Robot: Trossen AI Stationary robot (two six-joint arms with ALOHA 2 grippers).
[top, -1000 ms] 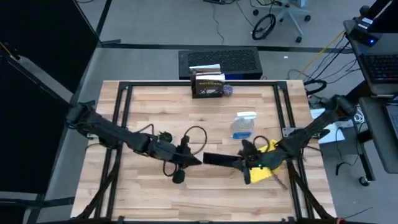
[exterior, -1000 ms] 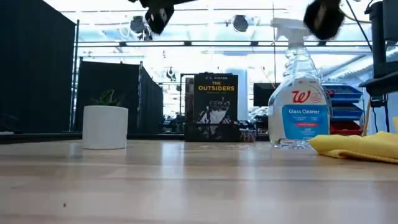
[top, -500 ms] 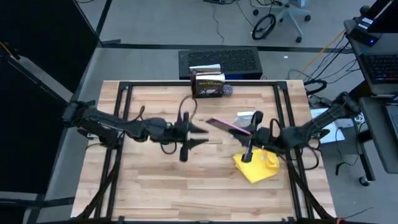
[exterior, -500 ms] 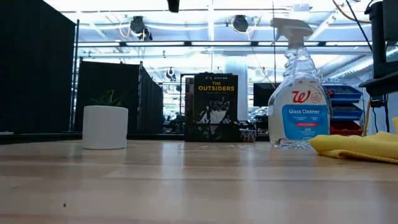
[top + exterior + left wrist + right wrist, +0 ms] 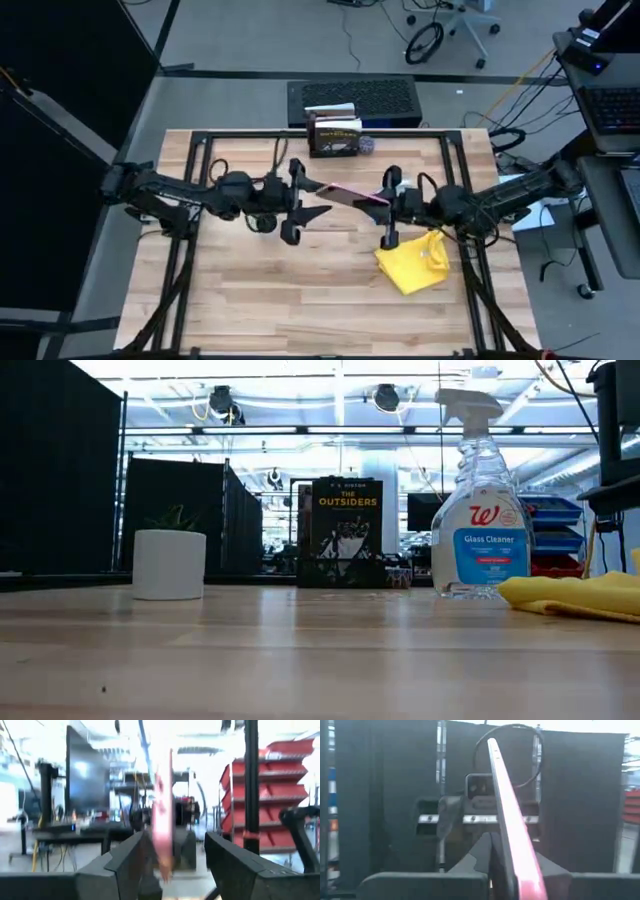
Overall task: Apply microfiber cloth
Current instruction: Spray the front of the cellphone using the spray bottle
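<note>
The yellow microfiber cloth (image 5: 412, 263) lies crumpled on the table near the right side, also in the low view (image 5: 575, 598); no gripper touches it. High above the table's middle, my right gripper (image 5: 378, 203) is shut on a smartphone with a pink edge (image 5: 350, 194). The phone reaches across to my left gripper (image 5: 316, 200), which is open. Its far end (image 5: 162, 820) stands between the left fingers; whether it touches one I cannot tell. My right gripper pinches the smartphone's near end (image 5: 517, 870) between its two fingers, coming level from the table's right side and lying along the phone. The phone is lifted clear, turned on edge, and points toward the left gripper.
A clear spray bottle of blue glass cleaner (image 5: 483, 510) stands by the cloth, under the right arm. A book (image 5: 335, 135) stands upright at the far edge, and a white plant pot (image 5: 168, 563) is on the table. Bare wood lies toward the near edge.
Both grippers have risen out of the low view and moved toward the far edge. The right gripper has carried the smartphone up from beside the cloth, and the phone has turned from flat onto its edge. The left gripper has come up to the phone's free end. The cloth has stayed put.
</note>
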